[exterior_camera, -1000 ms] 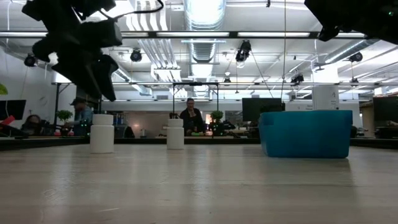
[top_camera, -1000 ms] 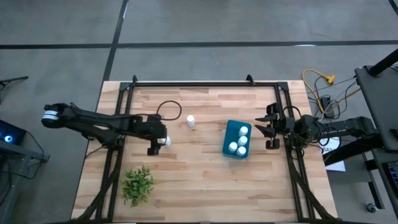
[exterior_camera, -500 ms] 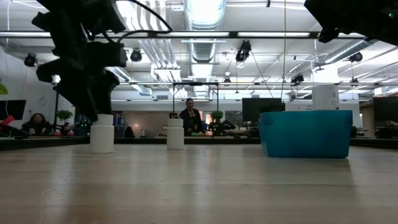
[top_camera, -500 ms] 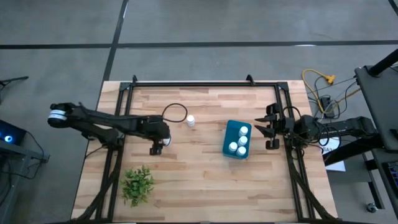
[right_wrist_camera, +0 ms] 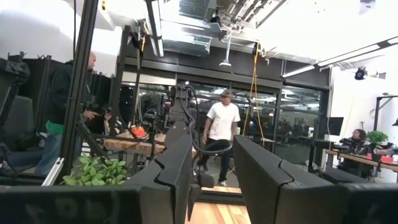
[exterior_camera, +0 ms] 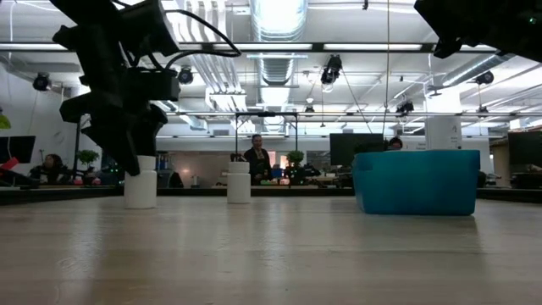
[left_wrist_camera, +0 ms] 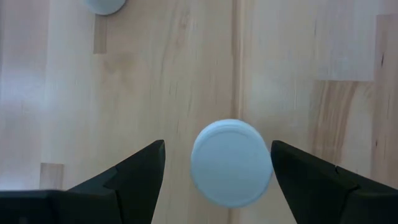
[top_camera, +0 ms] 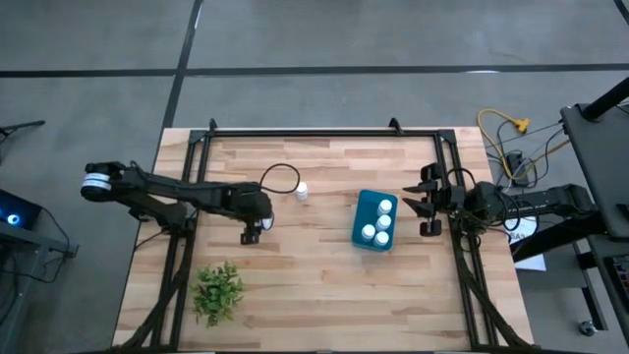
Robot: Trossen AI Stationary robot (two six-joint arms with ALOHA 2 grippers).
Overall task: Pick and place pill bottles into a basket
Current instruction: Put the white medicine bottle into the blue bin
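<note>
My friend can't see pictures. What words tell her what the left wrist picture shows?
A white pill bottle, seen from above, stands on the wooden table between the two open dark fingers of the left claw. Another bottle peeks in at the edge.

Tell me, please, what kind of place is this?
Probably a robotics lab or open workshop: a wooden table with two arms mounted on it, exposed ceiling ducts, and people among desks in the room behind.
</note>
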